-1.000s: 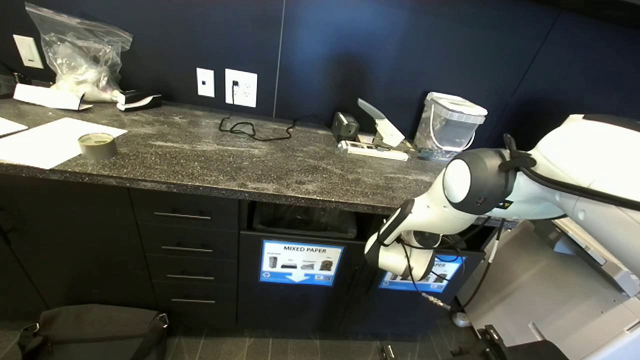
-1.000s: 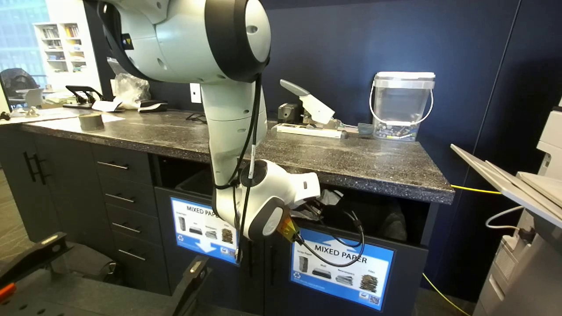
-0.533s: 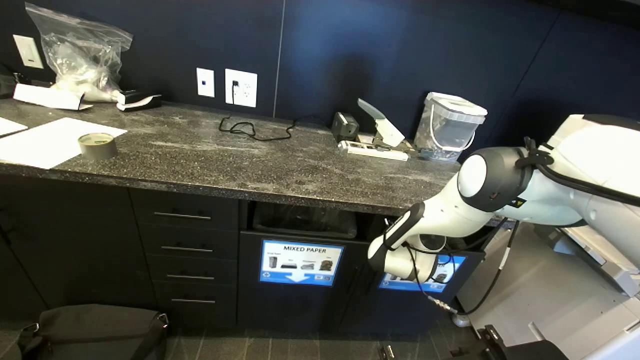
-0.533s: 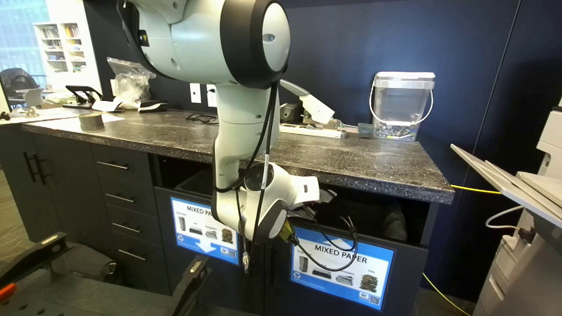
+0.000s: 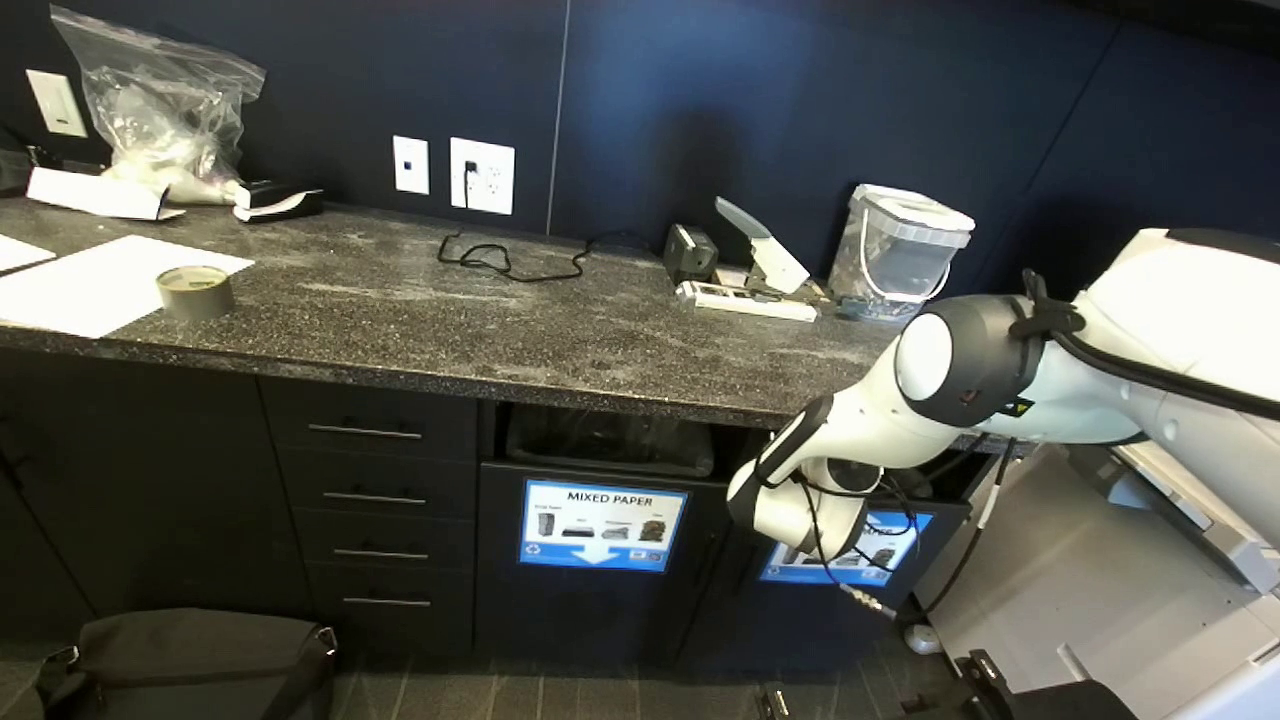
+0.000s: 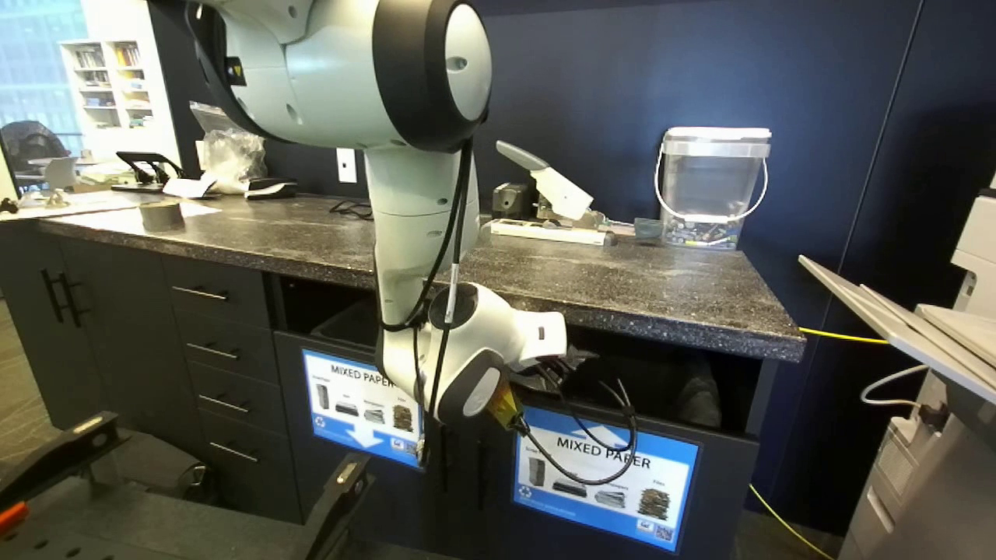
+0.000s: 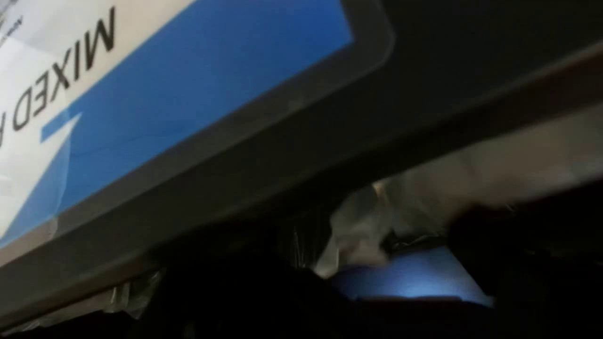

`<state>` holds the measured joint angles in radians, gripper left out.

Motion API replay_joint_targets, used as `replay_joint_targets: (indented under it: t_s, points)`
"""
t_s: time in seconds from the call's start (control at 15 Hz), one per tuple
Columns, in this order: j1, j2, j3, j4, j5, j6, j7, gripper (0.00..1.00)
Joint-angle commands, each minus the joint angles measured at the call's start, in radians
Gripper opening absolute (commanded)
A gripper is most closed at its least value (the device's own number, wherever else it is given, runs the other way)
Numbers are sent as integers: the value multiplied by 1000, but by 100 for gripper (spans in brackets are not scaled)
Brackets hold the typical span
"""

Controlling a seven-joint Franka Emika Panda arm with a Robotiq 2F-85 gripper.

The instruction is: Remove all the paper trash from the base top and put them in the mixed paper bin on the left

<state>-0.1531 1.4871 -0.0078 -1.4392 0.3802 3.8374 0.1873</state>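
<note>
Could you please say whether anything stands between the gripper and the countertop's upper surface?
Yes, the countertop's front edge: the gripper is below it, at a bin opening, and may have to back out first.

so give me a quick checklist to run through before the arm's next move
1. Gripper at a bin: ok, at the dark right-hand bin opening in an exterior view.
2. Dark open left-hand bin uncovered: ok, the white arm leaves it visible in an exterior view.
3. Left-hand bin chosen: not ok, if left means as pictured.
4. Gripper empty: cannot tell, wrist view too dark.
5. Dark speckled stone countertop finished: cannot tell whether folded white pieces by the clear plastic bag are trash.
6. Looped black cable off the blue-and-white MIXED PAPER sign: cannot tell.
</note>
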Motion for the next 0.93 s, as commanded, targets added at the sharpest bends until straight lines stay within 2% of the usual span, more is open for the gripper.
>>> replay_joint_targets:
  t_s: [0.0, 0.07, 0.33, 0.87]
  points:
    - [12, 1, -22, 75, -51, -94, -40, 100]
    - [-5, -9, -10, 64, -100, -90, -26, 100]
    - [-21, -49, -14, 3, -164, -61, -23, 100]
    - [-102, -176, -3, -190, -556, 15, -5, 100]
